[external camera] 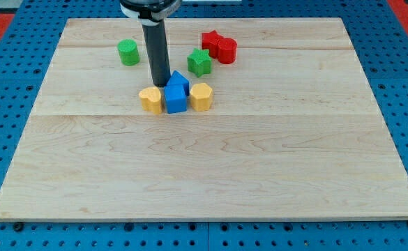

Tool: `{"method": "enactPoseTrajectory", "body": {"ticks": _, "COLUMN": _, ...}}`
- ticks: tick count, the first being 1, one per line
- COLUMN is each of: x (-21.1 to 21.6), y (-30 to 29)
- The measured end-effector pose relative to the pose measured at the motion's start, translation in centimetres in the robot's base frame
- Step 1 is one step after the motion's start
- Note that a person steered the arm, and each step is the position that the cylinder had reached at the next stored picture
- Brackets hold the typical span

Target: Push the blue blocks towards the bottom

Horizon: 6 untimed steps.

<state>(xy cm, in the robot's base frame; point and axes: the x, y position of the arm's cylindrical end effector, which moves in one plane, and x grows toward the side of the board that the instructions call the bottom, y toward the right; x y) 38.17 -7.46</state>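
Two blue blocks stand close together near the board's middle top: a blue cube (176,99) in front and a blue pointed block (180,80) just behind it, touching. My tip (160,84) is at the left of the blue pointed block, just above the yellow block on the left. A yellow block (150,100) touches the blue cube's left side and another yellow block (201,97) touches its right side.
A green cylinder (127,52) stands at the upper left. A green star (199,62) is above right of the blue blocks. A red star (210,41) and a red cylinder (226,49) sit together at the top. The wooden board (204,167) lies on a blue pegboard.
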Motion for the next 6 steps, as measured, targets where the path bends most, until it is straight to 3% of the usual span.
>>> {"method": "enactPoseTrajectory", "body": {"ticks": 3, "x": 3.4, "y": 3.8}}
{"method": "enactPoseTrajectory", "body": {"ticks": 4, "x": 1.2, "y": -1.0}}
{"method": "enactPoseTrajectory", "body": {"ticks": 5, "x": -2.3, "y": -2.3}}
{"method": "enactPoseTrajectory", "body": {"ticks": 6, "x": -2.5, "y": 1.4}}
